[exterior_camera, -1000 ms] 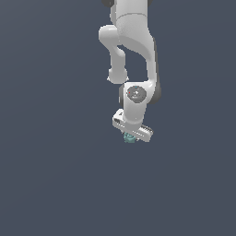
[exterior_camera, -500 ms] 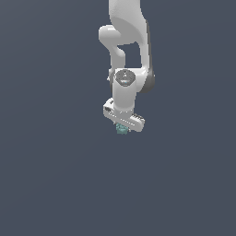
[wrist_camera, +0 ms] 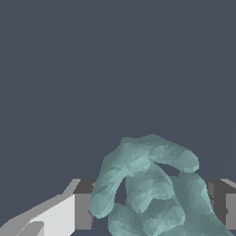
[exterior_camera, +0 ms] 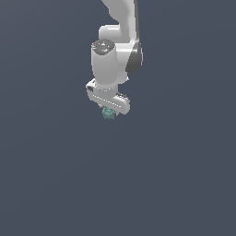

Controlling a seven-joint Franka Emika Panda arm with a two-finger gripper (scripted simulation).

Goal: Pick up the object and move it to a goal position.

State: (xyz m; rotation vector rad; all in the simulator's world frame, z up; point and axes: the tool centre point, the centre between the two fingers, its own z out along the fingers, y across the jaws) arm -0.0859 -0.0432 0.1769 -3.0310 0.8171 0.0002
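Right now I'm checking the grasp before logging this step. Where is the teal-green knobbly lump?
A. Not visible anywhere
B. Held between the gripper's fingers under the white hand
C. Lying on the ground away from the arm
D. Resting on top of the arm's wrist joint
B: the teal-green knobbly lump sits right under the white gripper, and the wrist view shows it between the fingers.

Lump (wrist_camera: 152,184) and fingers (wrist_camera: 55,216) edge-cropped

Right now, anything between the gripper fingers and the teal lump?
Nothing shows between them. In the wrist view the teal lump sits right between the fingers. The exterior view shows it tucked directly under the gripper, no gap visible.
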